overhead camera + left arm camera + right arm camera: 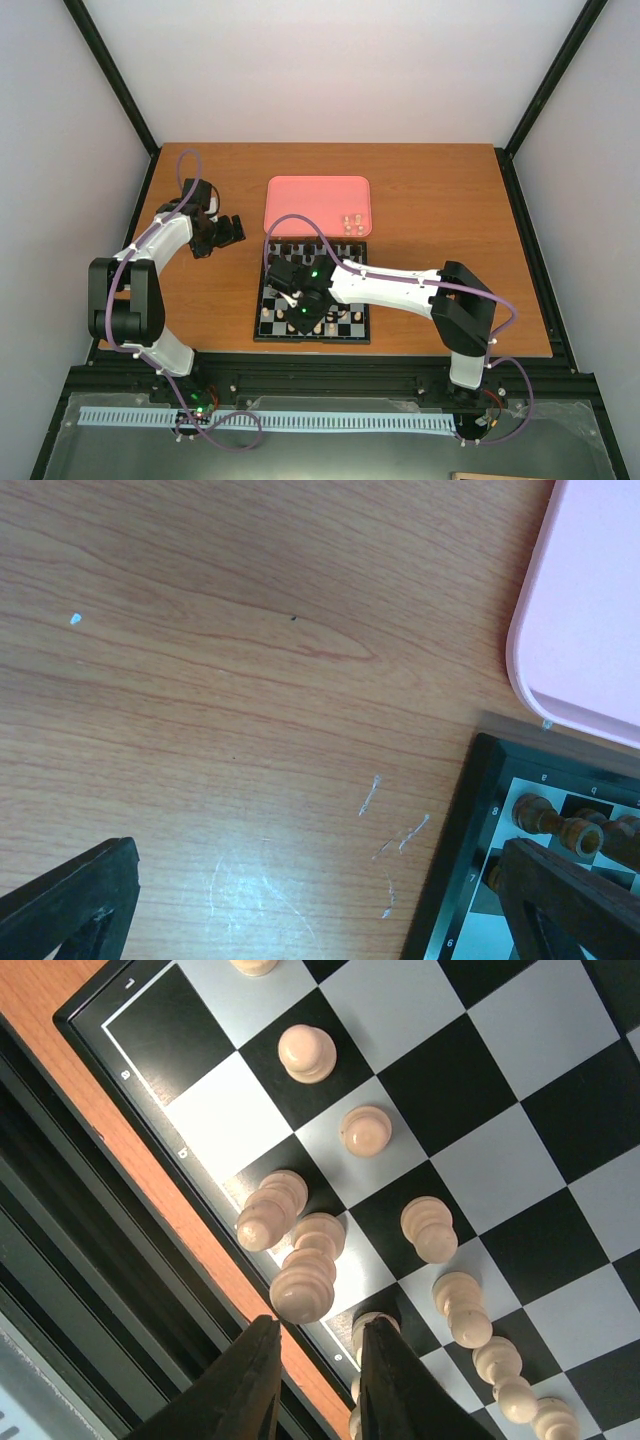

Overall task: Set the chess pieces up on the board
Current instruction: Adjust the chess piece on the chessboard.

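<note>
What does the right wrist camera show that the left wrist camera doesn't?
Only the right wrist view: cream-white chess pieces standing on the squares, and the right gripper, its fingers a narrow gap apart with nothing between them. Only the left wrist view: a corner of the pink tray, a few dark brown pieces, and the left gripper wide open. Both: the board and the wooden table.

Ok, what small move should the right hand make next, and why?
Probably lift the right hand straight up. A cream piece stands at its fingertip on the near row of the board. Its neighbours crowd close, so a sideways exit risks knocking them. Spare pieces wait on the pink tray.
</note>
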### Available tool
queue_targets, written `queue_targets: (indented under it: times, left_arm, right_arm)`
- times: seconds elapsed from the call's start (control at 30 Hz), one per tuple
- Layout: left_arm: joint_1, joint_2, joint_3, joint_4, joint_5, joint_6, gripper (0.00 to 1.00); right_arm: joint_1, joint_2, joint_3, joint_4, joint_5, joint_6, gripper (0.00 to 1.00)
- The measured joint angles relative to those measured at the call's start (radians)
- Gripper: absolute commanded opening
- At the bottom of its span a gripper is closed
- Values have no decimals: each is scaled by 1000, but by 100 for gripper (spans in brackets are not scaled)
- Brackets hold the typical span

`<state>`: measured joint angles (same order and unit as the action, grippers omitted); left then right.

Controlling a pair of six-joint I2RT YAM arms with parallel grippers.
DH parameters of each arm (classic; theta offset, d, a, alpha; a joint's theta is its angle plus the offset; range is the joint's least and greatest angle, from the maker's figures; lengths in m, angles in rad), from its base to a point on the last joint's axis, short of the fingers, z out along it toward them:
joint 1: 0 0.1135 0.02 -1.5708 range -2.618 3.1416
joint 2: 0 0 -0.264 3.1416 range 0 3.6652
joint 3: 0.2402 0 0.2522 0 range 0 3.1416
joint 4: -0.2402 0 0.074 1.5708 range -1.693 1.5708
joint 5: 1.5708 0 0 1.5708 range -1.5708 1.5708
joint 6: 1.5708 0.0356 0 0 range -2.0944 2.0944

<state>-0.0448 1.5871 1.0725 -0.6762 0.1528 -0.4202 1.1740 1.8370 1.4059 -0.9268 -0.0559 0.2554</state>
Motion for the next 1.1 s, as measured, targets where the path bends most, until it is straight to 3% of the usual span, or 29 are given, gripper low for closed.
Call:
queue_targets:
  times: [0.17,1.1]
  left_arm:
    - [0,0,0,0,0,0,100]
    - [0,0,0,0,-11,3,100]
  right_arm:
    - [5,-3,1,-1,2,5,34]
    - [11,29,28,3,-32,-20,32]
